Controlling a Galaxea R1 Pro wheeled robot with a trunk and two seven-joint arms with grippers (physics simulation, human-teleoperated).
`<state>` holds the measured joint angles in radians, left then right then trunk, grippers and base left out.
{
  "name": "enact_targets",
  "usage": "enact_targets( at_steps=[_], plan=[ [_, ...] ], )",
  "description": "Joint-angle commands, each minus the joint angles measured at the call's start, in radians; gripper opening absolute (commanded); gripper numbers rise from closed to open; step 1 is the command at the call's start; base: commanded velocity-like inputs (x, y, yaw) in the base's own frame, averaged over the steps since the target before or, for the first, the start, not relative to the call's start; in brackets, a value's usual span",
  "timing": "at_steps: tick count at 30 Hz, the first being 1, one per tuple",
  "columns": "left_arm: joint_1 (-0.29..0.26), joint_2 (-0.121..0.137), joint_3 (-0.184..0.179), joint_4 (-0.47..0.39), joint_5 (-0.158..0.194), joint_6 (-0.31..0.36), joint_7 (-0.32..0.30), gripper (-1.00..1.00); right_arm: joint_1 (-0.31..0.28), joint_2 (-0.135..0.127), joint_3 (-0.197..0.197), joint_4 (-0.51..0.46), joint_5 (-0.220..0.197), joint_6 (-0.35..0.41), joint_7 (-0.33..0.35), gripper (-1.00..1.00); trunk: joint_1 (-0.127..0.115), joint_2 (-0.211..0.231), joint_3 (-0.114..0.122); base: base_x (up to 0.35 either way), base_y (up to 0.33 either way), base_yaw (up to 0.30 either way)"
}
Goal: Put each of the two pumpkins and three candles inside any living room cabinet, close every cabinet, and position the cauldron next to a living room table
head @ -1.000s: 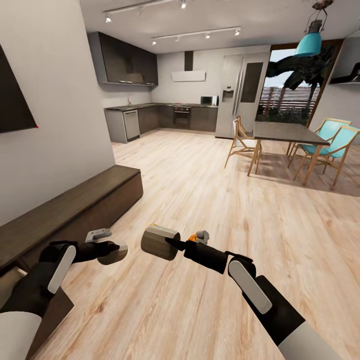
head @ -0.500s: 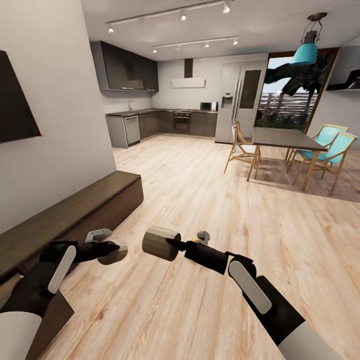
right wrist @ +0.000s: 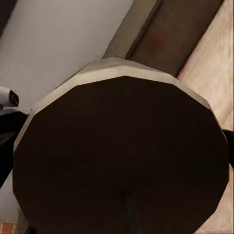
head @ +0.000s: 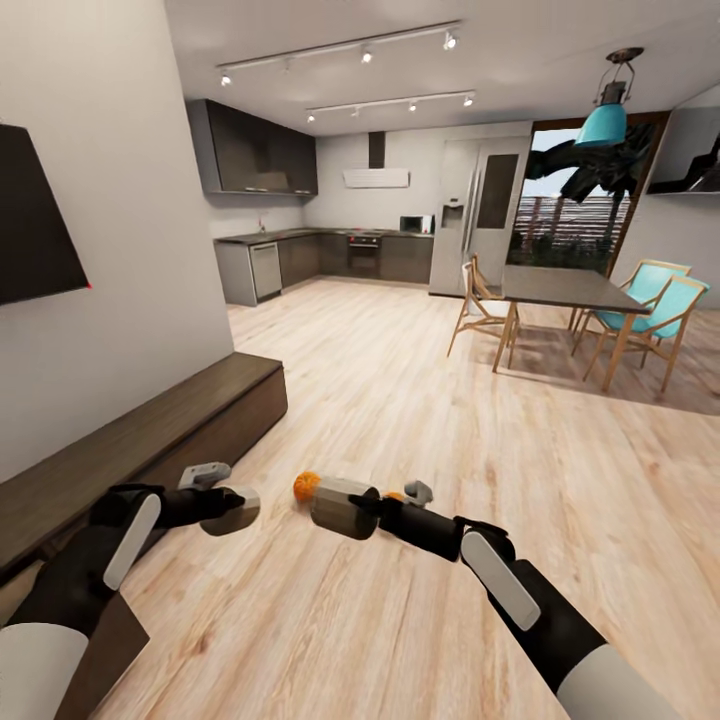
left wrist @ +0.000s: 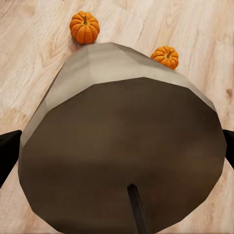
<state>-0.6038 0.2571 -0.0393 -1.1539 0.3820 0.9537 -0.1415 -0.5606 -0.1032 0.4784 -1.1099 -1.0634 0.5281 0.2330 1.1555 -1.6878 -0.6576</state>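
Each gripper carries a stubby grey-beige candle above the wooden floor. My left gripper (head: 226, 499) is shut on one candle (head: 238, 514), whose body looms close in the left wrist view (left wrist: 122, 146). My right gripper (head: 368, 504) is shut on the other candle (head: 340, 508), also seen up close (right wrist: 122, 161). Two orange pumpkins (left wrist: 84, 27) (left wrist: 165, 56) lie on the floor beyond the left candle. One pumpkin (head: 305, 486) shows just left of the right candle. The long low dark-brown cabinet (head: 150, 435) runs along the left wall, beside my left arm.
A dark pulled-out cabinet front (head: 110, 640) sits at the lower left under my left arm. A black screen (head: 35, 230) hangs on the left wall. The dining table (head: 555, 285) with wooden chairs stands at the right, the kitchen behind. Open floor lies ahead.
The whole picture has shifted, so the camera moved. The right gripper with its candle now sits lower and farther out, uncovering a pumpkin on the floor beside it. Both grips are unchanged.
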Motion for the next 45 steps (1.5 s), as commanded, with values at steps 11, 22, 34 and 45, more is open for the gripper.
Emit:
enact_targets(
  at_steps=[11, 22, 34, 45],
  plan=[
    [-0.001, -0.063, -0.013, 0.003, -0.007, 0.004, 0.194, -1.0, 0.032, -0.021, 0.005, 0.279, -0.007, -0.166, -0.123, -1.0, -0.042, 0.077, 0.052, 0.0, 0.0, 0.0],
    [-0.001, -0.073, -0.039, 0.011, -0.006, 0.004, 0.227, -1.0, 0.119, -0.024, 0.007, 0.382, -0.007, -0.298, -0.127, -1.0, -0.085, 0.154, 0.104, 0.0, 0.0, 0.0],
    [-0.001, -0.076, -0.054, 0.011, -0.006, 0.004, 0.227, -1.0, 0.128, -0.019, 0.013, 0.531, -0.006, -0.435, -0.121, -1.0, -0.131, 0.238, 0.161, 0.0, 0.0, 0.0],
    [-0.001, -0.106, -0.114, 0.011, -0.004, 0.005, 0.227, -1.0, 0.128, -0.019, 0.015, 0.55, 0.03, -0.454, -0.111, -1.0, -0.173, 0.315, 0.214, 0.0, 0.0, 0.0]
  ],
)
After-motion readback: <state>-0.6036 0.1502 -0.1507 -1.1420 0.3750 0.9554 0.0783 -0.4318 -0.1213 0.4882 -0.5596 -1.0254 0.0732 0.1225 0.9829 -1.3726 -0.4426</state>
